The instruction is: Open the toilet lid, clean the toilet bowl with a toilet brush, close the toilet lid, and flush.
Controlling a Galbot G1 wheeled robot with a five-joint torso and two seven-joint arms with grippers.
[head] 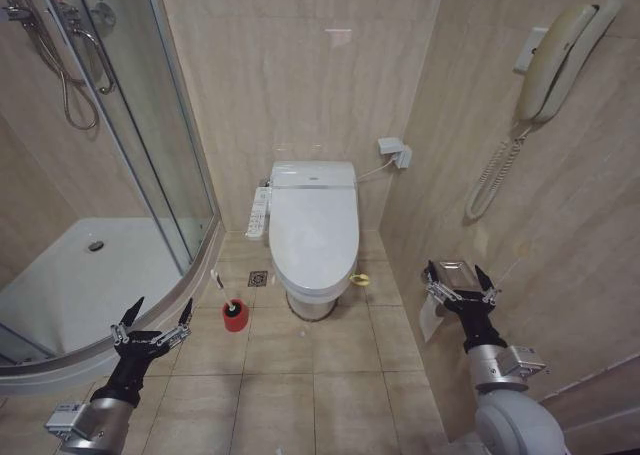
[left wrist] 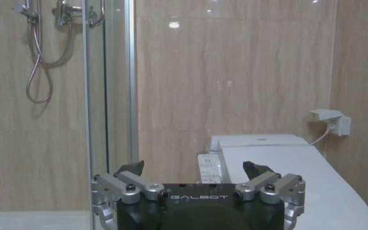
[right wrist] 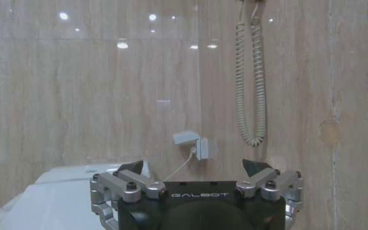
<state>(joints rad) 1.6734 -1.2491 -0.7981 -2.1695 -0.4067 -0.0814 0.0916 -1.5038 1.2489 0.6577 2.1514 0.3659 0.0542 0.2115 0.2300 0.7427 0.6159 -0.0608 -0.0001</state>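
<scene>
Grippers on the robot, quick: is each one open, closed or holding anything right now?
Left gripper: open, holding nothing, low near the shower tray.
Right gripper: open, holding nothing, by the right wall.

The word "GALBOT" stands in pale letters on the black body of the left end effector (left wrist: 197, 171), just below its spread fingers, in the left wrist view; the same word "GALBOT" stands on the black body of the right end effector (right wrist: 197, 168) in the right wrist view; nothing else can be read.
</scene>
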